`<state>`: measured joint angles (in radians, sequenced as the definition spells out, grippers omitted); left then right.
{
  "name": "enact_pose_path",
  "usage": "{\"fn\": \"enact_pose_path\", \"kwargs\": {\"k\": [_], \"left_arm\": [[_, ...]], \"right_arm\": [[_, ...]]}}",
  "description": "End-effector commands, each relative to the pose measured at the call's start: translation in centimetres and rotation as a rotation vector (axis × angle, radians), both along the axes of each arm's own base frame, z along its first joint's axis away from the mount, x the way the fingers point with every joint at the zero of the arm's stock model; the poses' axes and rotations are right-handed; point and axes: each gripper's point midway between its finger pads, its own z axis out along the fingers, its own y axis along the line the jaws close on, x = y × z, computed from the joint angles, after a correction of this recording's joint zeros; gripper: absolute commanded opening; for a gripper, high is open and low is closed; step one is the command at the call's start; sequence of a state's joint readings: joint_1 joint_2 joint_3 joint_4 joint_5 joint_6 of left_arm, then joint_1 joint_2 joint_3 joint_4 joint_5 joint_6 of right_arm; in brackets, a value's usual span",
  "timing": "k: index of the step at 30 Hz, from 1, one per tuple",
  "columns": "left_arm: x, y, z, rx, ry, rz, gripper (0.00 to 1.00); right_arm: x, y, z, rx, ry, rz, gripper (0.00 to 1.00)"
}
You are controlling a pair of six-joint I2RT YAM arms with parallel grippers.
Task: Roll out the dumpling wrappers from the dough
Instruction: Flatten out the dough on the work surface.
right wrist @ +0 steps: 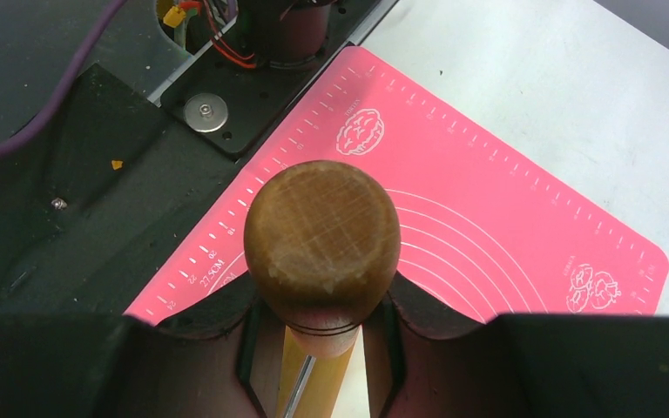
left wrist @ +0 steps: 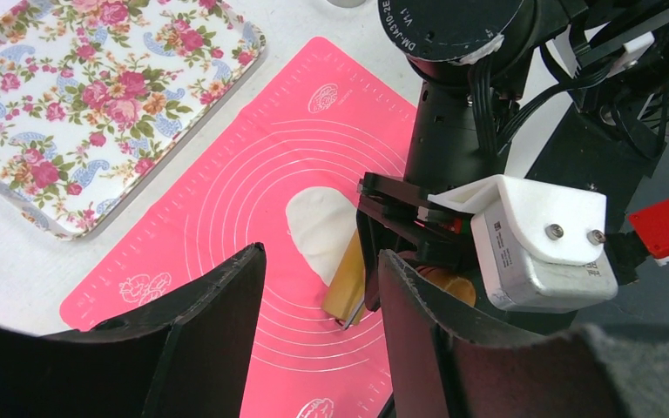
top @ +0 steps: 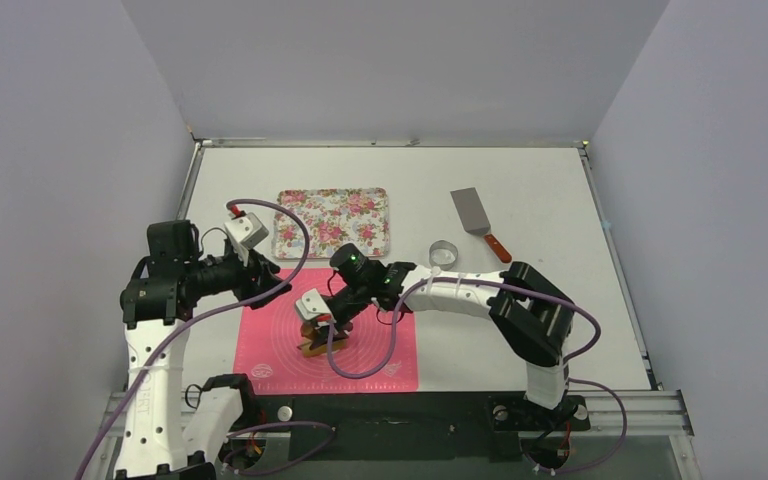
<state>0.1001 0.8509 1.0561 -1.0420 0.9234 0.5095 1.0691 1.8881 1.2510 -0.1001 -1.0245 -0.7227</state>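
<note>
A flattened white dough piece (left wrist: 318, 228) lies on the pink silicone mat (left wrist: 226, 209); its right part is hidden under the roller. My right gripper (top: 318, 335) is shut on the wooden handle (right wrist: 322, 233) of a rolling pin, whose tan roller (left wrist: 348, 283) rests on the dough. The rolling pin also shows in the top view (top: 315, 345). My left gripper (left wrist: 318, 300) is open and empty, hovering above the mat's left side, just left of the right gripper. No cut round wrappers are in view.
A floral tray (top: 332, 222) sits behind the mat. A small metal ring cutter (top: 444, 254) and a metal spatula with a red-brown handle (top: 478, 222) lie at the right rear. The black base plate (right wrist: 96, 139) borders the mat's near edge.
</note>
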Motion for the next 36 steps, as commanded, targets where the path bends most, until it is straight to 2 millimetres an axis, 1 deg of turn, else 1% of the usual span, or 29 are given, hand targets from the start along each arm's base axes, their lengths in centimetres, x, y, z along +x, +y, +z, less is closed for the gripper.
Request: {"fn": "enact_pose_path", "kwargs": {"k": [1,2,3,4,5,6,7,9,12,16,17,19,21,23,24,25,26,27,28,29,30,32,34,36], "left_arm": [[0.7,0.2,0.4,0.008,-0.045,0.007,0.48],[0.7,0.2,0.4,0.008,-0.047,0.008,0.48],[0.8,0.3,0.4,0.011,-0.048,0.011,0.48],[0.8,0.3,0.4,0.012,-0.053,0.015,0.48],[0.9,0.4,0.4,0.013,-0.052,0.018,0.48],[0.9,0.4,0.4,0.014,-0.054,0.02,0.48],[0.9,0.4,0.3,0.013,-0.053,0.02,0.48],[0.9,0.4,0.2,0.014,-0.051,0.018,0.48],[1.2,0.5,0.0,0.02,-0.045,0.028,0.49],[1.6,0.9,0.0,0.03,-0.046,0.048,0.49],[1.7,0.9,0.0,0.03,-0.044,0.049,0.49],[1.8,1.0,-0.1,0.03,-0.041,0.054,0.49],[1.9,1.1,-0.2,0.032,-0.038,0.059,0.49],[2.1,1.1,-0.3,0.031,-0.035,0.059,0.49],[2.1,1.2,-0.3,0.029,-0.034,0.059,0.49],[2.2,1.1,-0.3,0.025,-0.033,0.063,0.49],[2.2,1.1,-0.3,0.021,-0.032,0.063,0.49],[2.3,1.1,-0.2,0.017,-0.033,0.064,0.49],[2.2,1.0,-0.1,0.012,-0.033,0.061,0.49],[2.2,0.9,0.1,0.009,-0.036,0.059,0.49],[2.1,0.8,0.2,0.005,-0.038,0.054,0.49],[1.7,0.7,0.4,0.002,-0.044,0.039,0.49],[1.0,0.4,0.1,0.004,-0.042,0.009,0.49],[0.5,0.1,-0.1,0.0,-0.05,-0.032,0.49]], "right_arm": [[-1.4,-4.7,-6.1,-0.299,0.125,-0.079,0.0],[-1.2,-4.6,-6.1,-0.295,0.12,-0.084,0.0],[-0.6,-4.2,-6.1,-0.278,0.099,-0.107,0.0],[-0.3,-4.5,-6.9,-0.288,0.102,-0.135,0.0],[0.7,-3.8,-7.4,-0.256,0.072,-0.168,0.0],[1.2,-4.2,-8.2,-0.266,0.088,-0.204,0.0],[2.0,-3.6,-8.8,-0.245,0.075,-0.23,0.0],[2.8,-3.0,-9.3,-0.234,0.072,-0.252,0.0],[3.6,-2.5,-9.6,-0.209,0.04,-0.261,0.0],[4.6,-2.5,-11.2,-0.239,0.013,-0.265,0.0],[4.5,-2.7,-11.8,-0.262,0.018,-0.261,0.0],[4.3,-2.9,-12.2,-0.267,0.019,-0.256,0.0],[4.3,-2.9,-11.8,-0.251,0.032,-0.263,0.0],[3.9,-2.7,-10.6,-0.231,0.044,-0.259,0.0],[3.7,-2.4,-9.4,-0.205,0.041,-0.25,0.0],[3.3,-2.3,-8.9,-0.197,0.042,-0.243,0.0],[3.2,-2.0,-7.6,-0.17,0.039,-0.236,0.0],[3.0,-1.9,-7.0,-0.16,0.051,-0.238,0.0],[2.9,-1.6,-5.5,-0.119,0.052,-0.234,0.0],[2.7,-1.6,-4.9,-0.11,0.069,-0.236,0.0],[2.4,-1.5,-3.7,-0.07,0.07,-0.226,0.0],[1.7,-1.6,-2.2,-0.035,0.089,-0.21,0.0],[1.4,-1.7,-1.5,-0.028,0.115,-0.205,0.0],[1.6,-1.8,-1.6,-0.031,0.133,-0.215,0.0]]}}
